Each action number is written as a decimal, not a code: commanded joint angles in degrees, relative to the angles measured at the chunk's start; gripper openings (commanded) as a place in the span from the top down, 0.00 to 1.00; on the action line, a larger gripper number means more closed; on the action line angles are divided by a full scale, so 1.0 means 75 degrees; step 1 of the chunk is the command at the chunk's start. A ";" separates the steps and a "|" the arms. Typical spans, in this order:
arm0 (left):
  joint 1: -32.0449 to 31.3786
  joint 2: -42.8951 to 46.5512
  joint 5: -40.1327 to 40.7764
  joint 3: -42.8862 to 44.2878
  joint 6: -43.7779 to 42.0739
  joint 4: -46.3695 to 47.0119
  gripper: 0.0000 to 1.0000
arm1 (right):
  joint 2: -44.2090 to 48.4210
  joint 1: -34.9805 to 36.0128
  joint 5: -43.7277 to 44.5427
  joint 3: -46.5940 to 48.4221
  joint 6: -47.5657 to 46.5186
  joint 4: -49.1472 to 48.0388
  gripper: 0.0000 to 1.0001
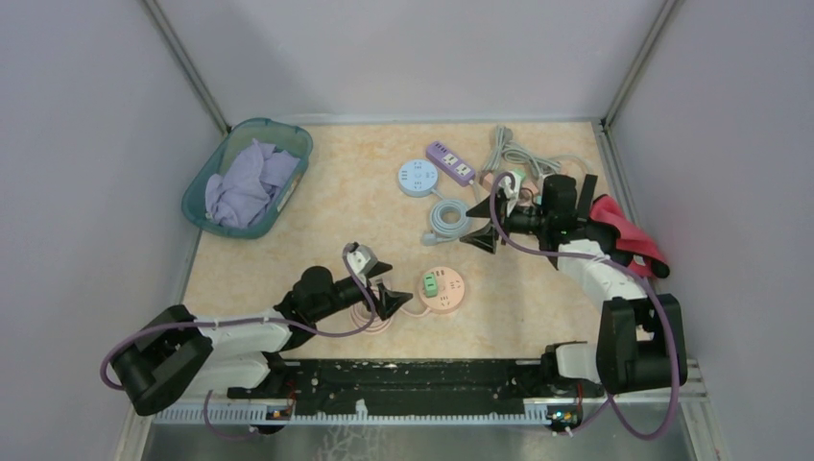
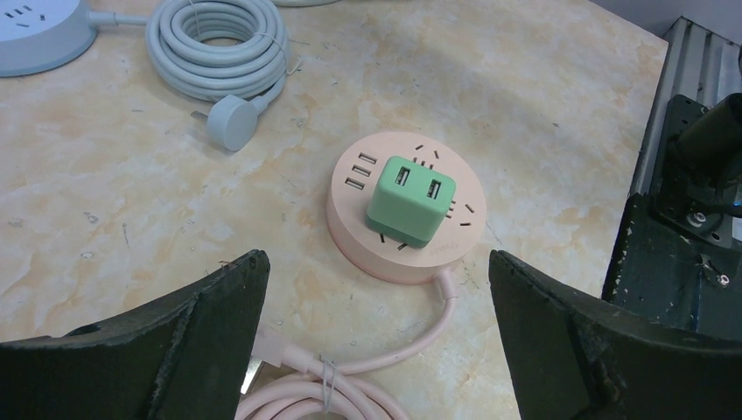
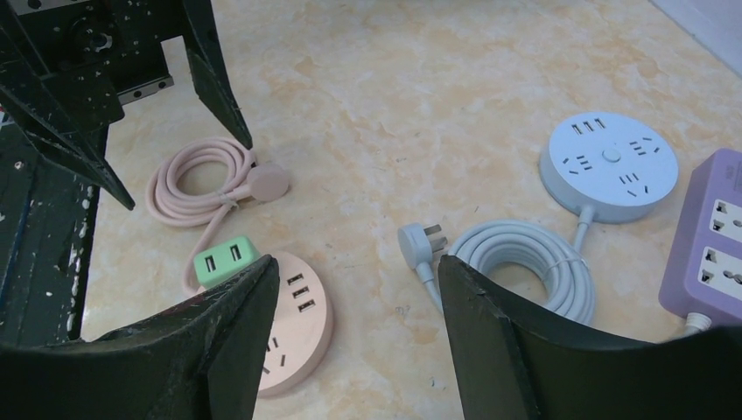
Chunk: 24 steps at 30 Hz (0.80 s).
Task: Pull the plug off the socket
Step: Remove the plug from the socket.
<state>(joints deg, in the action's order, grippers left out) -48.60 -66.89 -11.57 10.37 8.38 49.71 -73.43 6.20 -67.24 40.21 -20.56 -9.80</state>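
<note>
Left wrist view: green plug (image 2: 409,201) seated in pink socket (image 2: 350,223), at 12 o'clock of left gripper (image 2: 374,262), jaws fully spread, empty; left arm nearer; right gripper (image 3: 359,262) half-open, empty.

Pink socket (image 3: 302,337) is half hidden behind the right gripper (image 3: 359,262), purple strip (image 3: 709,245) runs off frame, and the red cloth (image 1: 634,238) at the right edge of the worktop (image 1: 538,317) sits partly behind the right arm (image 1: 595,271).
</note>
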 commanded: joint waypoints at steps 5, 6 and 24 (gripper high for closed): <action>0.0016 -0.0155 -0.0012 0.0211 0.0098 0.0294 0.00 | 0.0251 0.0090 -0.0603 -0.0082 -0.0479 -0.0181 0.32; 0.0012 -0.0171 -0.0009 0.0211 0.0090 0.0297 0.00 | 0.0251 0.0129 -0.0621 -0.0087 -0.0531 -0.0152 0.32; 0.0035 -0.0533 0.0182 -0.0128 0.0268 0.0943 0.00 | -0.0491 0.2342 0.0639 0.0490 -0.4003 0.2944 0.26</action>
<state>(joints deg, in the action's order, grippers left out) -48.60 -70.32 -10.52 10.35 9.87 52.93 -75.68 20.12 -65.87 40.69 -42.00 7.40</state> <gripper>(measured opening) 0.998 0.726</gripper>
